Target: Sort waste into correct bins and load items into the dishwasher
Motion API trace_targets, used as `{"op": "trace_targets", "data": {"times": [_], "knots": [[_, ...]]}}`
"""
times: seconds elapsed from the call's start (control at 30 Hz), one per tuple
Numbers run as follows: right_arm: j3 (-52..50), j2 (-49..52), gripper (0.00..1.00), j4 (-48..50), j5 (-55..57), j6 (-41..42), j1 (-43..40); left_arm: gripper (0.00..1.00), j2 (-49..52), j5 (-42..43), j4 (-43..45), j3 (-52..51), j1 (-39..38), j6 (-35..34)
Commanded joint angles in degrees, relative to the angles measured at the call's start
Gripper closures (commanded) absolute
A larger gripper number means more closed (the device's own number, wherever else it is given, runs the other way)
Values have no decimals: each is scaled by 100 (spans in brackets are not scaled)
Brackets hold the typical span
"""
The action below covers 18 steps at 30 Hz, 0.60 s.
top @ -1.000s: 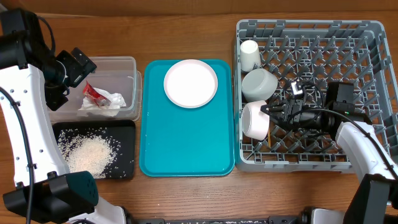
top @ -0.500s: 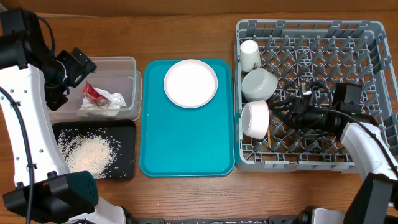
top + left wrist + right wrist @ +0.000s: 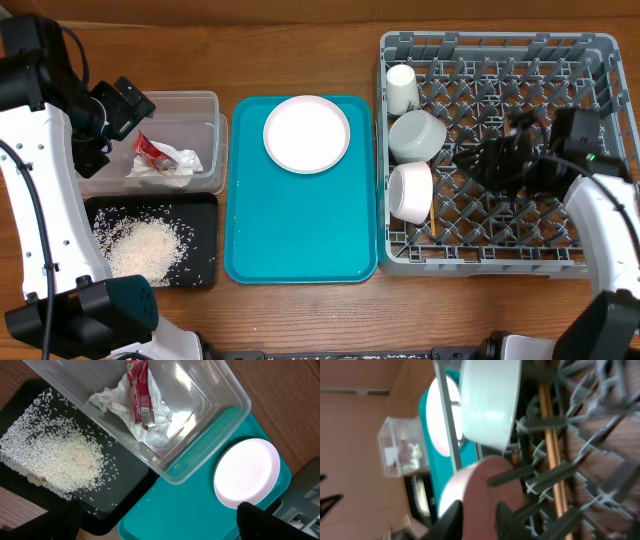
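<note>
Jaws on your left gripper (image 3: 133, 106) stood wide apart and held nothing. Your right gripper (image 3: 492, 156) was a dark blur in the overhead view, so you could not tell there how its jaws stood.

From overhead you had one clear rectangular plastic tub (image 3: 203, 100) with one crumpled white paper napkin (image 3: 177, 165) and one small red-and-silver snack wrapper (image 3: 149, 148) inside. Below it, one shallow black rectangular tray (image 3: 203, 214) held a loose heap of white rice grains (image 3: 140, 245). One round pale pink plate (image 3: 307, 133), smooth and glossy, lay at the far end of the large teal serving tray (image 3: 300, 235). In the square grey plastic dish rack (image 3: 600, 48) with its grid of upright pegs, you had one small white cup (image 3: 401, 88), two small whitish bowls (image 3: 417, 135) (image 3: 410, 193) and thin wooden chopsticks (image 3: 433, 220) just beside the nearer bowl.

Your left wrist view showed both dark fingertips (image 3: 257, 521) at the bottom corners, far apart, above the tub, the rice and the plate.

Your right wrist view showed the black fingers (image 3: 504, 516) close together with a slim gap. It was too blurred to tell whether they had closed or gripped anything. Beyond them were both bowls, grey pegs and the chopsticks, too close together to count.
</note>
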Motion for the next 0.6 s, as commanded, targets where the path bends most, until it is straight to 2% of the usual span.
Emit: {"op": "trace_targets", "data": {"times": [0.0, 0.07, 0.23, 0.4, 0.57], "knots": [[723, -271, 91, -470, 688, -310, 299, 0, -136, 4, 7, 105, -11, 74], [984, -317, 96, -796, 728, -483, 533, 0, -136, 4, 7, 105, -11, 74], [1139, -343, 96, -1193, 942, -643, 1416, 0, -136, 2, 7, 105, -11, 74], [1117, -284, 96, -1338, 2098, -632, 2437, 0, -136, 2, 7, 105, -11, 74], [988, -151, 95, -1342, 3141, -382, 3069, 0, -136, 2, 7, 105, -11, 74]]}}
